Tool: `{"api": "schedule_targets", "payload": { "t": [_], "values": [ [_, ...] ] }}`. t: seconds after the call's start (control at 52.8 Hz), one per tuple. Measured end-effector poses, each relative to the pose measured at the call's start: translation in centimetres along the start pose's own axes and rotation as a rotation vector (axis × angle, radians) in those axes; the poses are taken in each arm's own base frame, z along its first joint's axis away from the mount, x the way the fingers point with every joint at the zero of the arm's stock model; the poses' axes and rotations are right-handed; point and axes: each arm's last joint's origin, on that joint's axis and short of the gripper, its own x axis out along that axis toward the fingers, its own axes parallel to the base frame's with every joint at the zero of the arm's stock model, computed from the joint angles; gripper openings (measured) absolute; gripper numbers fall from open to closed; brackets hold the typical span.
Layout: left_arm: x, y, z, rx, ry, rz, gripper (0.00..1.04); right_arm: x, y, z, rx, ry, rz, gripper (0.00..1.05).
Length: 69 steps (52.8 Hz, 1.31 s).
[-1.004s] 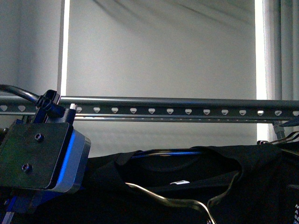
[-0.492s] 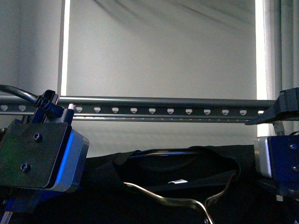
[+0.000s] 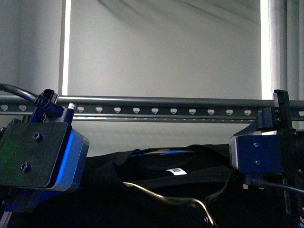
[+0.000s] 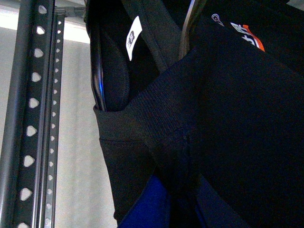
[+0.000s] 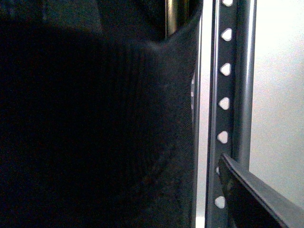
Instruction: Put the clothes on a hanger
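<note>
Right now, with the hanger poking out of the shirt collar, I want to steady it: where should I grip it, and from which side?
Probably the bare wire of the hanger where its two arms meet, just below the collar of the shirt. That stretch lies clear of cloth. Come from the near side, since the collar wraps the wire further in.

Indoor clothes-drying corner; perforated metal rail [image 3: 156, 107]; pale roller blind [image 3: 161, 47] over bright window.

Pale wall [image 3: 161, 47] behind perforated grey rail [image 3: 164, 110] (bright daylight strips).
</note>
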Motion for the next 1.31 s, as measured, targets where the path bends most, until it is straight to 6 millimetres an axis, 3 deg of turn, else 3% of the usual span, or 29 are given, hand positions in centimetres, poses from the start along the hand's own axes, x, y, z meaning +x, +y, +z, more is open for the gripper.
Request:
{"api": "schedule_targets", "payload": {
  "t": [0.36,0.492,0.701,0.928,1.042,1.117,1.212,1.307],
  "values": [
    [0.0,0.1,0.0,-0.005,-0.003,0.004,0.06,0.0,-0.4,-0.6,0.071,0.014,-0.026,0.11],
    [-0.1,0.4,0.1,0.008,-0.015,0.014,0.31,-1.5,0.2,-1.0,0.105,0.028,-0.021,0.09],
    [-0.1,0.6,0.1,0.014,-0.014,0.020,0.70,-4.6,3.2,-2.6,0.169,0.114,0.079,0.09],
    [-0.1,0.6,0.1,0.015,-0.015,0.020,1.00,-6.3,5.2,-4.0,0.414,0.249,0.230,0.09],
    [-0.2,0.7,0.1,0.004,-0.029,0.030,0.98,-7.8,5.9,-4.3,0.732,0.361,0.339,0.09],
    [-0.2,1.7,-0.7,-0.236,-0.112,0.174,0.98,-8.9,5.7,-4.0,0.936,0.379,0.380,0.09],
    [-0.7,4.2,-2.6,-0.649,0.006,0.370,0.98,-10.1,5.2,-3.5,1.123,0.368,0.415,0.09],
    [-2.4,6.5,-6.0,-1.093,0.180,0.656,0.98,-10.8,4.9,-3.4,1.321,0.381,0.461,0.08]
  ]
}}
